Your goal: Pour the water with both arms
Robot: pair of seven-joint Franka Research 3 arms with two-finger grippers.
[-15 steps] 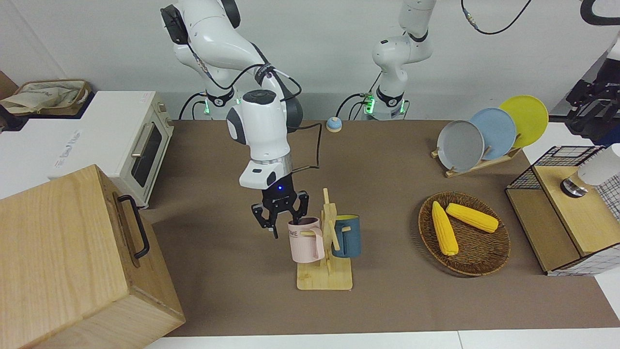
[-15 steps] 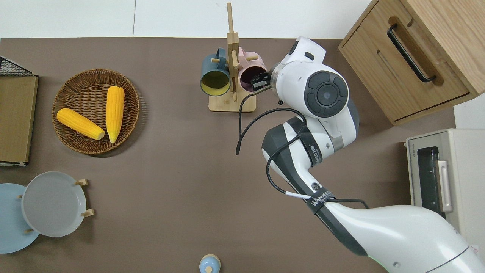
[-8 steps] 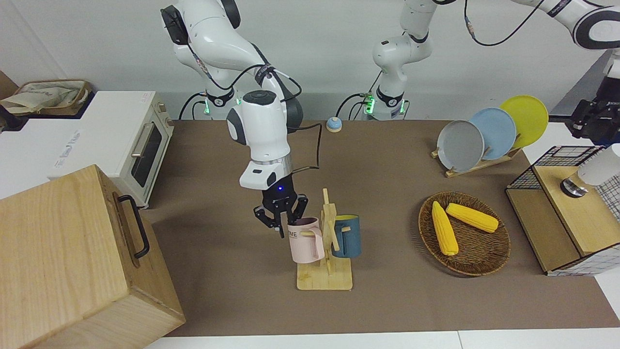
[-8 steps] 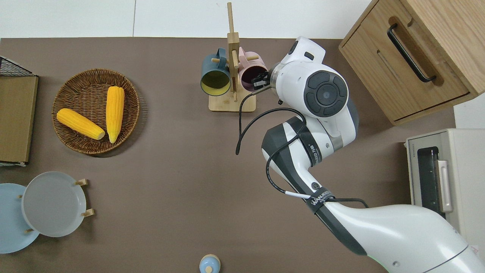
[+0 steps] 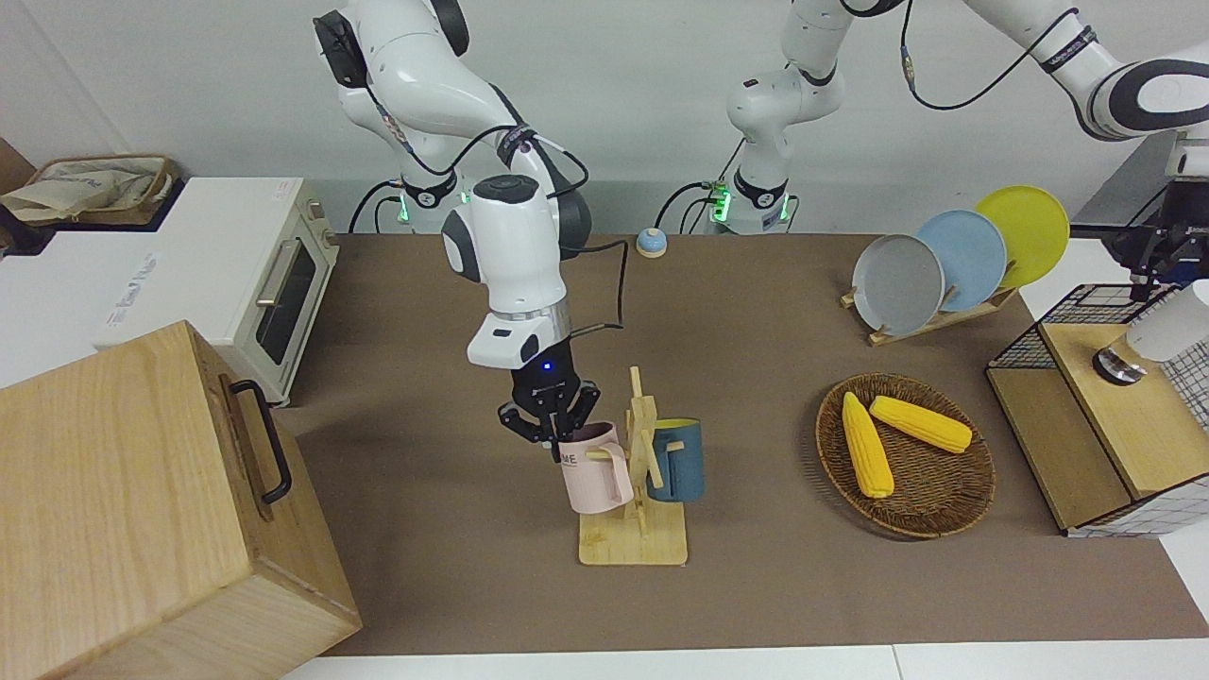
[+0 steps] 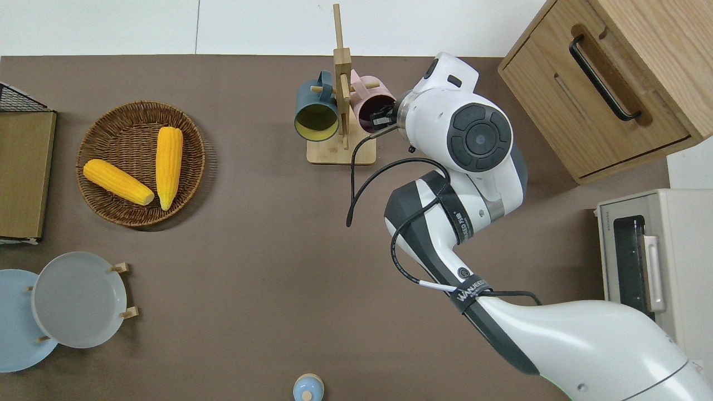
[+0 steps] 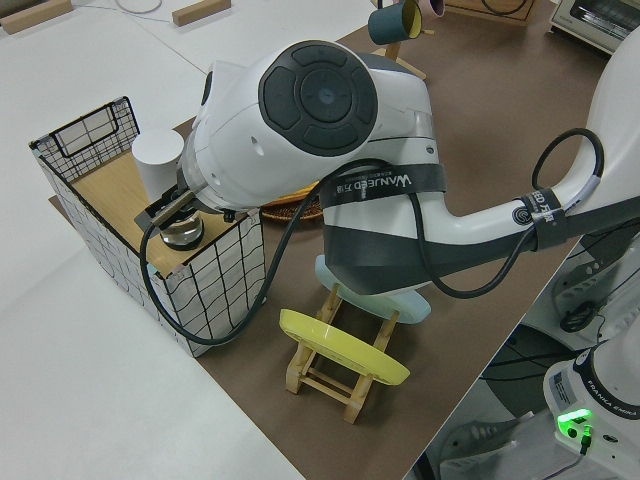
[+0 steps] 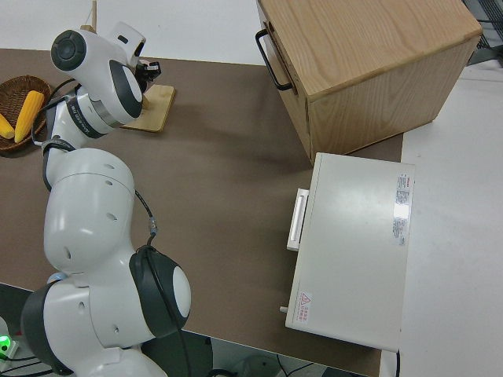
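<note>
Your right gripper (image 5: 551, 422) is closing on the rim of the pale pink ceramic mug (image 5: 595, 468), its black fingers (image 6: 380, 118) pinching the mug's wall at the mouth, narrow and holding the mug. That mug is hanging by its handle on a peg of the light wooden mug rack (image 5: 639, 501), beside the dark blue mug with the yellow inside (image 5: 676, 460), on the part of the table farther from the robots. Judging from this, you are freeing the mug: raise it gently along the peg's line so the handle slides off without tipping the rack (the base looks light).

Your left gripper (image 5: 1154, 253) is hanging over the wire-sided wooden crate (image 5: 1096, 401) at the left arm's end of the table, just above a clear glass jar with a metal lid; whether its claw is wide or narrow I cannot tell.

The brown table mat (image 6: 250, 234) is also carrying a round woven basket (image 6: 106, 114) with two yellow corn cobs (image 6: 168, 158), a wooden rack of plates (image 5: 956, 253), a large oak box with a black handle (image 5: 132, 510) and a white toaster oven (image 5: 247, 274).
</note>
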